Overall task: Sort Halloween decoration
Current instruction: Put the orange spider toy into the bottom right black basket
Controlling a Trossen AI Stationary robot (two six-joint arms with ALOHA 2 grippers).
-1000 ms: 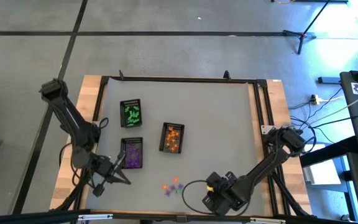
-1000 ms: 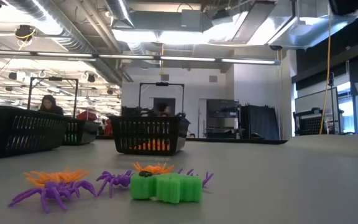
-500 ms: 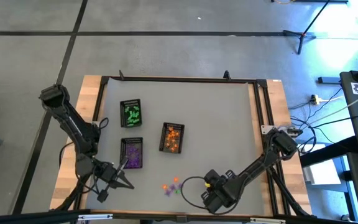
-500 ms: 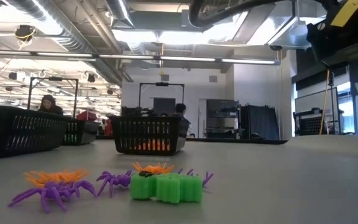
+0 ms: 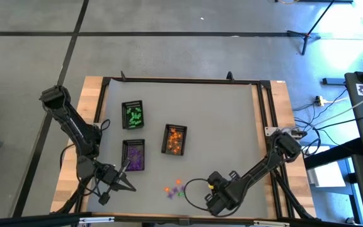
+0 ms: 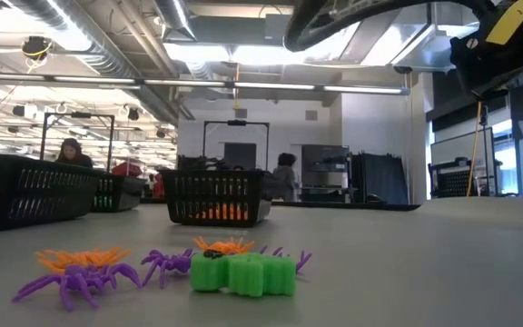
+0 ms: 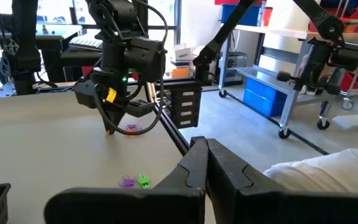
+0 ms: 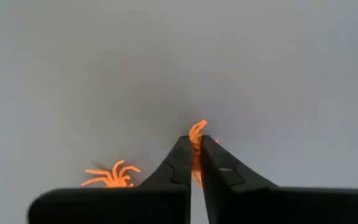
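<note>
Loose Halloween decoration trinkets in orange, purple and green lie on the grey mat near the front edge. The low view shows them close up: a green piece and purple and orange spiders. My right gripper stands just right of them, pointing down, shut on an orange trinket. It also shows in the left wrist view. Another orange spider lies on the mat beside it. My left gripper waits shut near the front left, holding nothing. My right gripper pinches an orange trinket between its two fingertips. A thin curled end of the trinket pokes out past the tips. The fingers come from above, pointing down at the mat. Whether the trinket still touches the mat, I cannot tell.
Three black trays stand left of centre. The green tray is farthest, the purple tray is nearer, and the orange tray stands to their right. The mat's right half is bare except for trinkets by my right gripper. People move in the room beyond the table.
My right arm has shifted a little toward the table's left, nearer the loose trinkets, and has come into the low view at the upper right. My left gripper has slid slightly toward the near edge. The trinkets on the mat have stayed put.
</note>
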